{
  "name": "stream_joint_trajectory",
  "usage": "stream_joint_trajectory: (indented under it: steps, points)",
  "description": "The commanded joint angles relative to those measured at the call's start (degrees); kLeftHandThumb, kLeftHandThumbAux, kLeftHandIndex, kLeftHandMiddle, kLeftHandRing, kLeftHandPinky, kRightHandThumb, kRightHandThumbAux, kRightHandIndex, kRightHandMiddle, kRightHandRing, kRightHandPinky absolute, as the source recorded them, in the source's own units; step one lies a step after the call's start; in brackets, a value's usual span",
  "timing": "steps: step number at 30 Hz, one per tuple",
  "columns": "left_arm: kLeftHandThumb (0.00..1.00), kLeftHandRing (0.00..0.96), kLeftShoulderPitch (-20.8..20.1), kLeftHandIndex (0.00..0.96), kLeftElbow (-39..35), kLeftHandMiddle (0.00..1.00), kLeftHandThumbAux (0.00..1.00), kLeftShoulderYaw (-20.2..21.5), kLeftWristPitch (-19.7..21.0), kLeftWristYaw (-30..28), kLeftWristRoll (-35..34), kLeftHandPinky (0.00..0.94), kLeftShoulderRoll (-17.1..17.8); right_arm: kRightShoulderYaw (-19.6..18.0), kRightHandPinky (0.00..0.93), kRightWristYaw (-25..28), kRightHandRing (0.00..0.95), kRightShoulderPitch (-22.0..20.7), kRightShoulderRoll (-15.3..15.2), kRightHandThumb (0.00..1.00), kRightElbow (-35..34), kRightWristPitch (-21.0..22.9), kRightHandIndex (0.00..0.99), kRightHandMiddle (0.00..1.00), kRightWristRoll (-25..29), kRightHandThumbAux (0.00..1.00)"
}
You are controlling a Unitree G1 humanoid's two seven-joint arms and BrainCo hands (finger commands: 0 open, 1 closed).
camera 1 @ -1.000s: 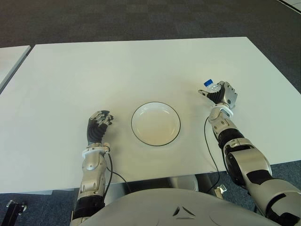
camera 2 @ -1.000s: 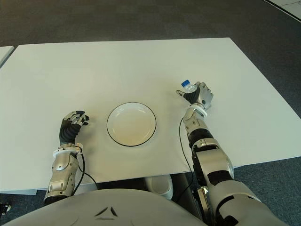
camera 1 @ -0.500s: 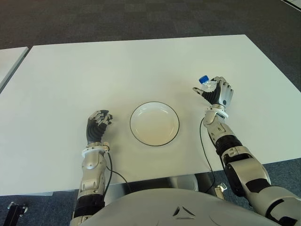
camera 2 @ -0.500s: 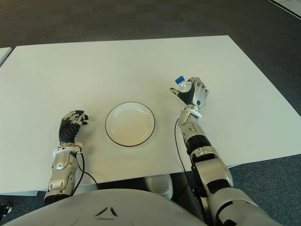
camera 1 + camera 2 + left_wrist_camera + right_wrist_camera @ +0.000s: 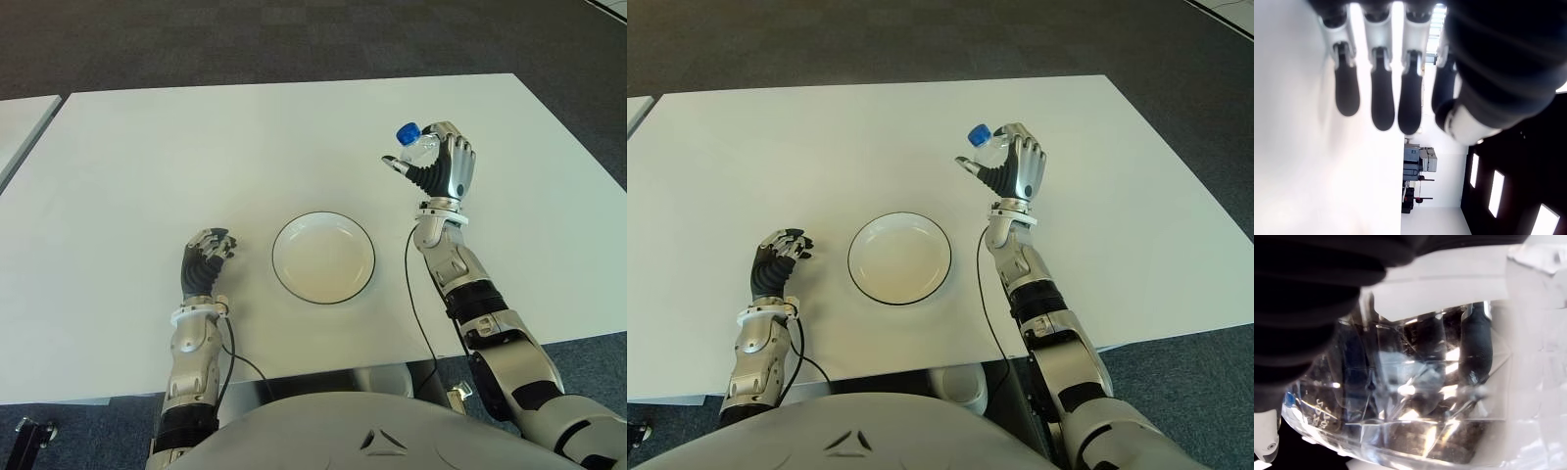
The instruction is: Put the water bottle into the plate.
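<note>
A clear water bottle (image 5: 419,148) with a blue cap is held in my right hand (image 5: 438,168), lifted above the white table (image 5: 147,166) to the right of the plate. The bottle tilts, its cap pointing up and to the left. In the right wrist view the clear plastic of the bottle (image 5: 1415,396) fills the picture with my fingers (image 5: 1476,350) curled round it. The white plate (image 5: 323,257) with a dark rim sits at the table's middle front and holds nothing. My left hand (image 5: 206,262) shows left of the plate, fingers curled, holding nothing.
A second white table edge (image 5: 20,122) shows at the far left. Dark carpet (image 5: 294,39) lies beyond the table. A black cable (image 5: 423,323) runs along my right forearm down past the table's front edge.
My right hand has lifted the bottle off the table and carried it up and a little left, toward the plate. The left hand has stayed where it was.
</note>
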Motion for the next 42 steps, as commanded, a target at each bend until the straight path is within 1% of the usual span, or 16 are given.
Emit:
stream_joint_trajectory:
  steps: [1,4,7,13,17,20,24,26,29,33,36,38,42]
  points:
    - [0.706,0.499,0.44,0.428,0.89,0.509,0.715,-0.01,0.47,-0.67,-0.17,0.490,-0.10,0.94,0.888,3.53,0.886,0.05,-1.20,0.723,-2.69,-2.68,0.436,0.879,-0.97,0.720]
    - [0.706,0.499,0.55,0.428,0.85,0.511,0.715,-0.09,0.46,-0.58,-0.01,0.490,-0.13,2.51,0.881,8.32,0.885,-0.53,-1.28,0.723,-6.66,-3.71,0.436,0.872,-1.42,0.720]
    - [0.706,0.501,0.69,0.429,0.74,0.515,0.715,-0.17,0.38,-0.45,0.18,0.491,-0.17,3.44,0.874,11.87,0.879,-0.34,-1.33,0.725,-8.82,-5.10,0.436,0.860,-1.13,0.720]
    - [0.706,0.503,0.89,0.429,0.52,0.523,0.715,-0.25,0.54,0.05,0.70,0.493,-0.31,5.18,0.870,14.32,0.870,0.30,-0.35,0.729,-9.58,-8.75,0.437,0.849,-1.66,0.718]
    - [0.706,0.499,1.03,0.429,0.47,0.523,0.714,-0.16,0.92,0.21,0.82,0.488,-0.41,6.93,0.866,16.05,0.866,1.20,0.35,0.731,-10.78,-10.44,0.437,0.846,-2.44,0.717]
    - [0.706,0.494,1.09,0.429,0.42,0.519,0.715,-0.14,1.06,0.32,0.92,0.484,-0.50,7.46,0.865,17.41,0.863,1.56,0.54,0.732,-11.50,-11.17,0.438,0.845,-2.66,0.717]
    - [0.706,0.493,1.20,0.429,0.47,0.519,0.715,-0.08,0.90,0.56,1.13,0.487,-0.70,8.91,0.864,21.06,0.861,1.83,0.28,0.733,-12.47,-13.19,0.438,0.843,-2.47,0.716]
    - [0.706,0.494,1.25,0.429,0.50,0.520,0.715,-0.06,0.87,0.65,1.24,0.489,-0.77,9.54,0.863,22.65,0.860,1.88,0.24,0.733,-12.53,-14.12,0.438,0.842,-2.32,0.716]
    - [0.706,0.500,1.31,0.429,0.57,0.525,0.715,-0.01,0.80,0.65,1.17,0.496,-0.92,11.65,0.868,26.59,0.860,2.18,0.30,0.733,-11.90,-15.94,0.438,0.842,-1.82,0.716]
    - [0.707,0.505,1.27,0.429,0.59,0.532,0.714,0.05,0.69,0.54,0.99,0.500,-1.06,12.92,0.876,29.30,0.863,2.48,0.58,0.733,-10.28,-17.34,0.438,0.846,-1.66,0.715]
    - [0.707,0.505,1.30,0.429,0.65,0.535,0.714,0.10,0.42,0.73,1.13,0.500,-1.16,14.84,0.882,32.60,0.867,2.85,0.68,0.732,-6.83,-18.55,0.438,0.852,-1.44,0.716]
    - [0.707,0.500,1.36,0.429,0.51,0.531,0.714,0.19,0.63,1.01,1.24,0.493,-1.27,16.31,0.887,36.17,0.872,2.83,0.54,0.730,-5.06,-18.06,0.438,0.859,-1.66,0.716]
    - [0.706,0.497,1.44,0.429,0.31,0.523,0.714,0.28,0.96,1.22,1.23,0.492,-1.43,17.22,0.892,41.20,0.880,2.67,0.19,0.728,-5.54,-16.40,0.438,0.864,-2.15,0.717]
